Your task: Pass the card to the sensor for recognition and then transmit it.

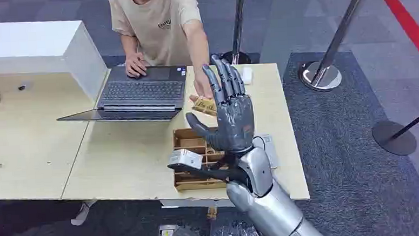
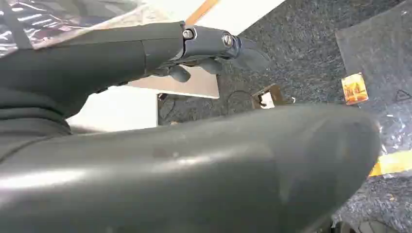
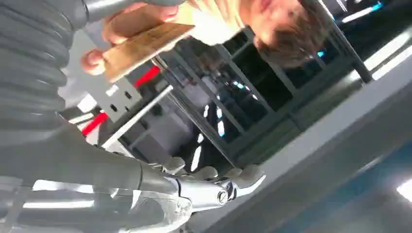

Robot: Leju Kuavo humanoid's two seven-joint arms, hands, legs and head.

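Behind the right hand (image 1: 233,114), the card (image 1: 205,106) is held in the person's fingers.

The person's beige T-shirt (image 1: 159,18) carries small dark chest lettering, too tiny to make out. The card (image 1: 204,105) shows markings, unreadable too.

- Our right robot hand (image 1: 230,114) is raised above the bench (image 1: 122,155), fingers spread, with open air to its right over the grey carpet (image 1: 355,159).
- Just left of our fingers, on the thumb side, a person's hand (image 1: 201,91) holds the card (image 1: 205,106).
- Beneath our wrist sits the wooden compartment box (image 1: 192,143), with our small white wrist camera seen over its left side.
- To the left we see a wide bare stretch of bench, bounded at the back by the open laptop (image 1: 138,94) and the white box (image 1: 36,48).
- Far right, stanchion bases (image 1: 320,75) stand on the floor, well apart from us.
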